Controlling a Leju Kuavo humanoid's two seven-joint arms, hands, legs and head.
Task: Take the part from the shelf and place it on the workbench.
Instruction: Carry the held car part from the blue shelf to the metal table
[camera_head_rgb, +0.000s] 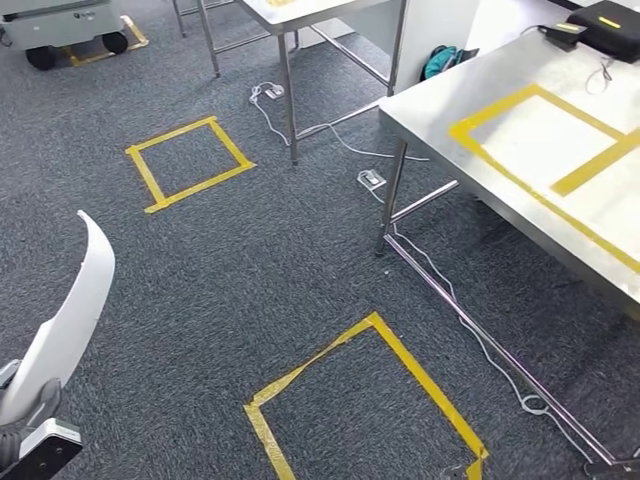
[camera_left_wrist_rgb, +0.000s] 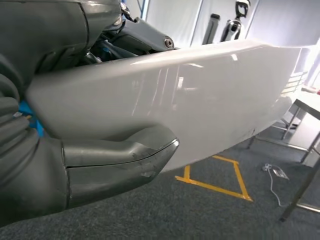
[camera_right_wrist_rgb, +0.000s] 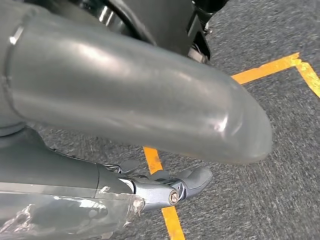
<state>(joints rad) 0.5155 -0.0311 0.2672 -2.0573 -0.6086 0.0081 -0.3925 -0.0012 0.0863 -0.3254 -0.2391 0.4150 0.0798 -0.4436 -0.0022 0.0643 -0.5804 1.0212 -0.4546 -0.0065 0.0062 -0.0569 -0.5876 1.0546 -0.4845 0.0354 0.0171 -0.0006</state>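
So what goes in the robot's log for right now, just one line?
left hand: holds white part | right hand: holds nothing, hangs over carpet | workbench: ahead right, part not placed yet

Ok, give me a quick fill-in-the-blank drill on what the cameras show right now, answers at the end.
1. The curved white part is held by the robot's ____ hand.
2. The floor squares are marked out in ____ tape.
3. The steel workbench stands on the robot's ____ side in the head view.
4. The taped rectangle on the workbench has ____ lying inside it.

Missing words: left; yellow; right; nothing
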